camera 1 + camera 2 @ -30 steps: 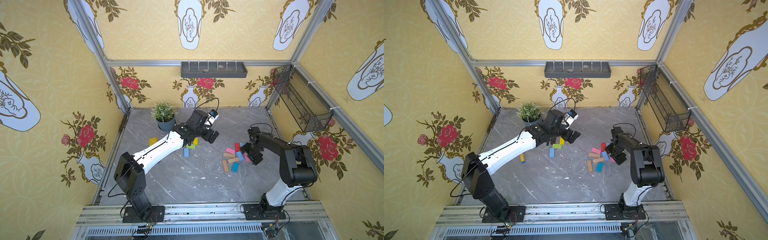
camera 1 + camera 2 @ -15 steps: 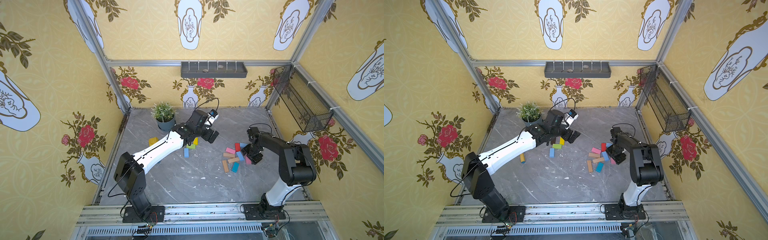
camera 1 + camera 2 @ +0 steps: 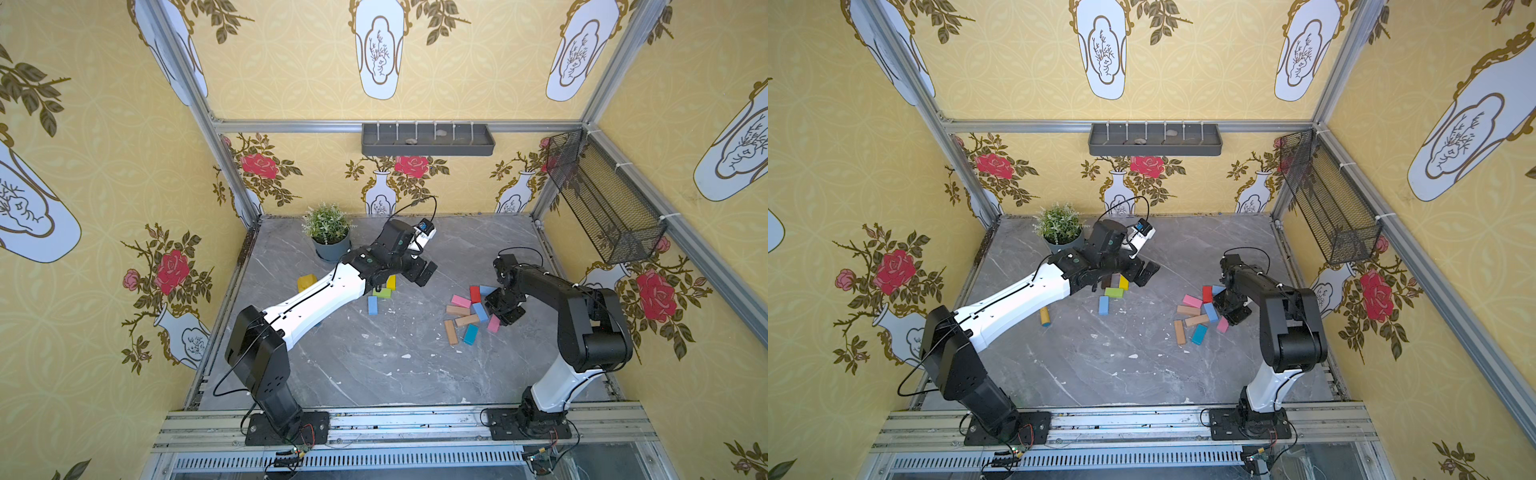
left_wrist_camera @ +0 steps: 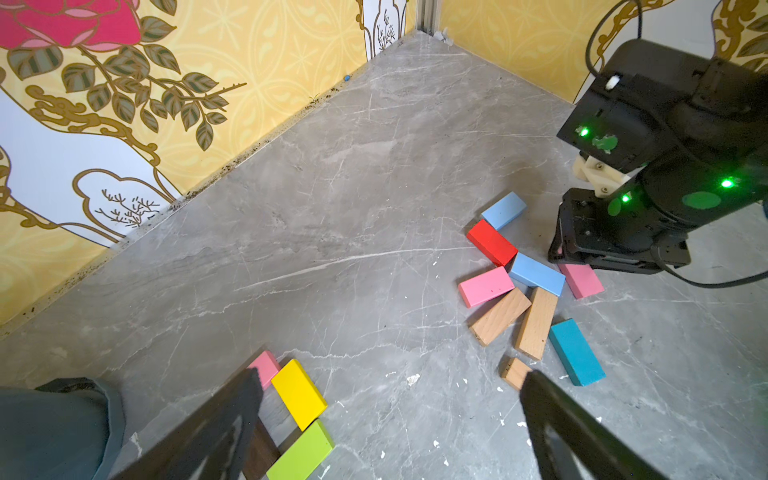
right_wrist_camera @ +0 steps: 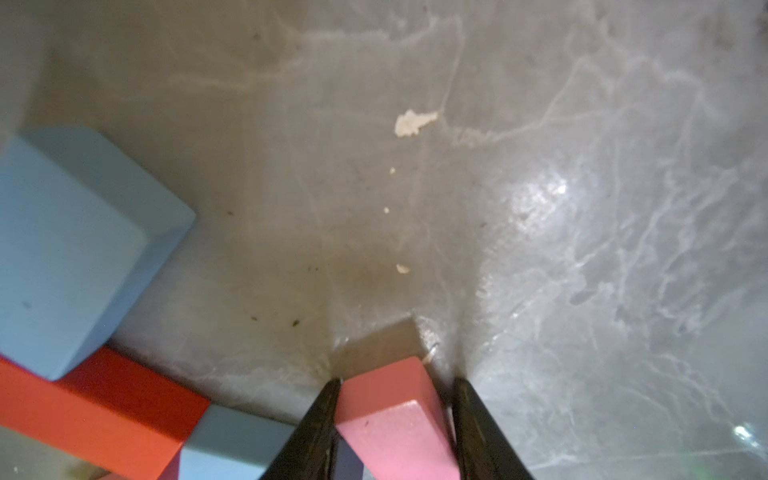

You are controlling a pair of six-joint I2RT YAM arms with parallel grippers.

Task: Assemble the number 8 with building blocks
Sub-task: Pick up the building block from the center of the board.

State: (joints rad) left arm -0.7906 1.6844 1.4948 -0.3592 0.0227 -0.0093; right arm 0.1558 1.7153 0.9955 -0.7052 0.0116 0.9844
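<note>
Narrowed from a wide spread a second ago, the right fingers [image 5: 311,436] now pinch the pink block [image 5: 390,419] across its width, one finger on each long side, close to one end. That block lies flat on the bench [image 5: 415,187] at the outer edge of the loose cluster, on the side nearest the right arm. A blue block [image 4: 536,274] sits just beside it, possibly touching. A red block [image 5: 104,407] lies beyond that, with a pale blue block [image 5: 75,249] touching it.

Because the hold is near an end rather than the middle, my judgement is that the block may swing down once it leaves the bench. A firm squeeze and a slow, straight lift would serve best. Rising clear before any sideways travel should keep the neighbouring blue block from being dragged along. No figure is recognisable yet: the tan blocks [image 3: 457,310], the teal block [image 3: 470,333] and the rest lie at odd angles. This piece therefore needs a chosen place, and it should be laid flat and released only once it rests.

Well apart, the left fingers [image 4: 216,424] are spread wide and hold nothing. They hover above a second group that includes a yellow block [image 4: 297,392] and a green block [image 4: 303,453]. Keeping that arm clear leaves the right arm room.
</note>
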